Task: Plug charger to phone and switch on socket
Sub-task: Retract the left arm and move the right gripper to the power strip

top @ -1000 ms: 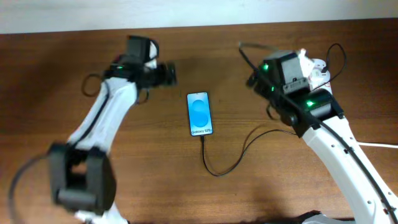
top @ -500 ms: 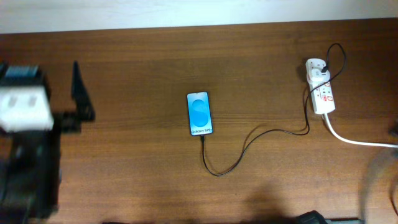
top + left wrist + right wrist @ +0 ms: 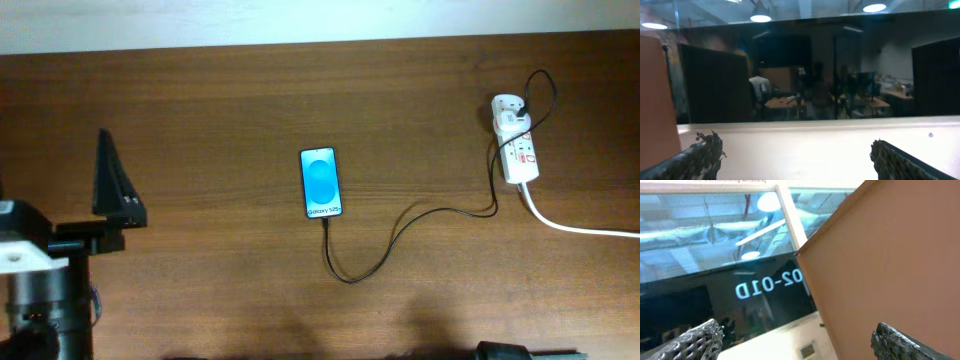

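The phone [image 3: 322,183] lies flat at the table's middle with its blue screen up. The charger's thin black cable [image 3: 392,243] meets the phone's bottom edge, loops forward, then runs right and up to the socket [image 3: 517,150], a white power strip at the far right. I cannot tell the position of its red switch. My left gripper [image 3: 107,180] is at the left edge, far from the phone. In the left wrist view it [image 3: 795,150] is open and empty, facing a window. My right gripper [image 3: 795,335] is open and empty, facing a wall and window. It is out of the overhead view.
The socket's thick white cord [image 3: 580,229] runs off the right edge. The left gripper's body [image 3: 45,290] fills the near-left corner. A white wall edge [image 3: 320,20] borders the back of the brown table [image 3: 220,280].
Both arms have pulled back from the middle of the table. The right arm has left the overhead view and the left is at the near-left corner. Phone, cable and socket have not moved.
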### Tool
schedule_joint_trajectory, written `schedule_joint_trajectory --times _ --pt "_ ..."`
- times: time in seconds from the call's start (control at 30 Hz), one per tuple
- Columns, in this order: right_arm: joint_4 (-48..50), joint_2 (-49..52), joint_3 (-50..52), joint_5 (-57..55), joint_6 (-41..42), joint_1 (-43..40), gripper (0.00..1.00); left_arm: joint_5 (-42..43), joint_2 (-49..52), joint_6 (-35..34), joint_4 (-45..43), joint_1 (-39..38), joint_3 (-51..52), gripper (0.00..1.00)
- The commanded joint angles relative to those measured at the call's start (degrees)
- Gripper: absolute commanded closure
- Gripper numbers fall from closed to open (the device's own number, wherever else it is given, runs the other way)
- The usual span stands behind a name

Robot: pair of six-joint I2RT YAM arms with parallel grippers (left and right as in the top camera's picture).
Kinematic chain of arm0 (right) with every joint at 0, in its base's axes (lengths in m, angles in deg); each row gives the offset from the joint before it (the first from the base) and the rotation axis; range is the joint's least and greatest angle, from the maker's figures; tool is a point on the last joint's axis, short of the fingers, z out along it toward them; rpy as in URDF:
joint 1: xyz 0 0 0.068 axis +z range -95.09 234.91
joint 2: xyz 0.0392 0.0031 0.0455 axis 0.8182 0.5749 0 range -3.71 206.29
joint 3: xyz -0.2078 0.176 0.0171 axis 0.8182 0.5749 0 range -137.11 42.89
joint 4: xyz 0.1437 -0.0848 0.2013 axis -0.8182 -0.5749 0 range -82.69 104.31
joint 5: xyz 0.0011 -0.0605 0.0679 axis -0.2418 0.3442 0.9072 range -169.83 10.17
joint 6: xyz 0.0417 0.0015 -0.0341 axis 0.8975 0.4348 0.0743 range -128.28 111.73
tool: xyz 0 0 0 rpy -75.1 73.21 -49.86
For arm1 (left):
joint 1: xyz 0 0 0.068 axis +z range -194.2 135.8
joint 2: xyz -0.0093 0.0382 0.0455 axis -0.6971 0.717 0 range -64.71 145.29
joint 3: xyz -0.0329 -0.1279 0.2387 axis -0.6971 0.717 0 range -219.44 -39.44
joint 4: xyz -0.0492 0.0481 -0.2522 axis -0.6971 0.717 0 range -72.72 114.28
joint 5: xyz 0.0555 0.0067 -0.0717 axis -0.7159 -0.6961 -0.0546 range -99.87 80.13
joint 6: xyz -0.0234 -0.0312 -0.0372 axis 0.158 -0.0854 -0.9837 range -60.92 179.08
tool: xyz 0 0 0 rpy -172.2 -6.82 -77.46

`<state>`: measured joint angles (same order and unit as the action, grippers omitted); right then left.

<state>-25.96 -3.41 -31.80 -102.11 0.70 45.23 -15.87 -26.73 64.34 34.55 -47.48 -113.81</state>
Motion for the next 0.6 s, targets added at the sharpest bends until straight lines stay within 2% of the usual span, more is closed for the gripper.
schedule_joint_trajectory --times 0.0,0.07,0.13,0.17,0.27,0.43,0.53,0.57 --pt "4.3 0.0 2.2 8.4 6.6 -0.2 0.01 -2.1 -5.9 -0.5 -0.2 0.4 -0.5 0.01" --pt "9.5 0.0 5.5 10.0 6.6 -0.2 0.01 -1.7 -15.0 -0.5 -0.3 0.4 3.5 0.01" --pt "19.5 0.0 11.3 13.0 6.6 -0.3 0.01 -1.7 -21.7 -0.5 -2.4 0.4 8.6 0.01" --pt "21.7 0.0 16.2 13.4 9.6 -0.5 0.01 -1.7 -25.2 -0.5 -4.7 0.4 12.2 0.01" --pt "21.7 0.0 23.6 19.1 29.3 1.6 0.01 1.3 -33.5 -2.1 -9.2 3.8 21.6 0.01" --pt "21.6 0.0 25.9 20.2 29.3 1.8 0.01 8.3 -37.6 -9.2 -9.4 12.7 25.4 0.01" --pt "23.4 0.0 29.1 20.1 29.2 3.0 0.01 8.6 -37.6 -9.1 -10.0 13.1 25.4 0.01" --pt "23.4 0.0 29.1 18.8 26.3 4.2 0.01 8.6 -37.6 -9.1 -9.8 13.2 25.4 0.01"
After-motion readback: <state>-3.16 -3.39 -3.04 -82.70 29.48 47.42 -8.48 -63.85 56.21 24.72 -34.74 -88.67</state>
